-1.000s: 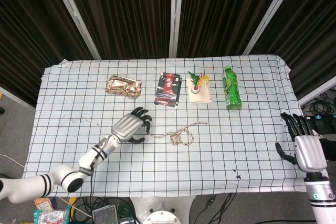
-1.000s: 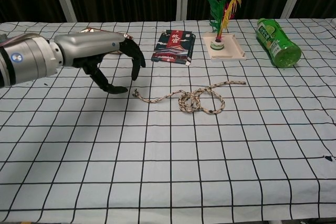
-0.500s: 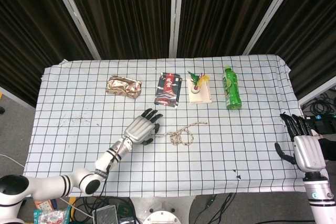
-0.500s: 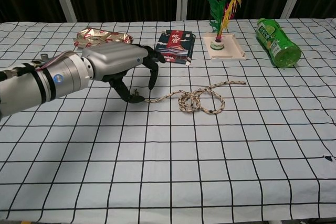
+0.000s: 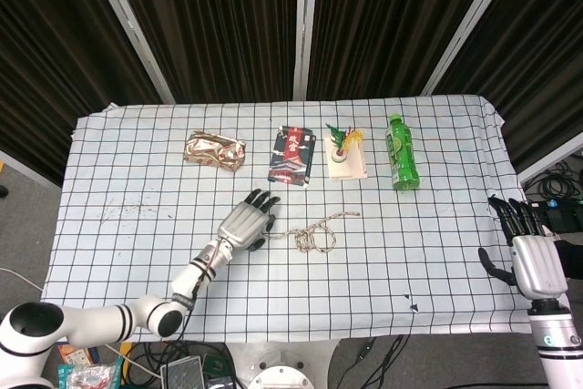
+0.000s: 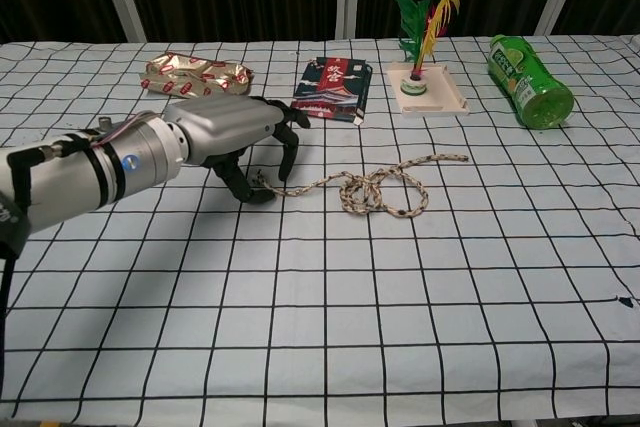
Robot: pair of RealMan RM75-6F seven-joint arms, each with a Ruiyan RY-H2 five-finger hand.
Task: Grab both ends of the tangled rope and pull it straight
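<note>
The tangled rope [image 5: 313, 236] lies mid-table with a knotted loop [image 6: 382, 191] in its middle; one end points right [image 6: 455, 157] and the other left. My left hand [image 6: 236, 138] arches over the left end [image 6: 266, 184], thumb and fingers on either side of it, still apart. In the head view the same left hand [image 5: 247, 223] covers that end. My right hand [image 5: 532, 260] hangs beyond the table's right edge, fingers spread, holding nothing, far from the rope.
Along the back of the checked tablecloth [image 5: 437, 252] lie a crumpled gold foil bag [image 5: 215, 149], a dark packet [image 5: 291, 155], a feathered shuttlecock on a white tray [image 5: 345, 154] and a green bottle [image 5: 401, 152] on its side.
My left hand has travelled right to the rope's left end and settled lower over it. The rope has not shifted. The right hand stays put.
</note>
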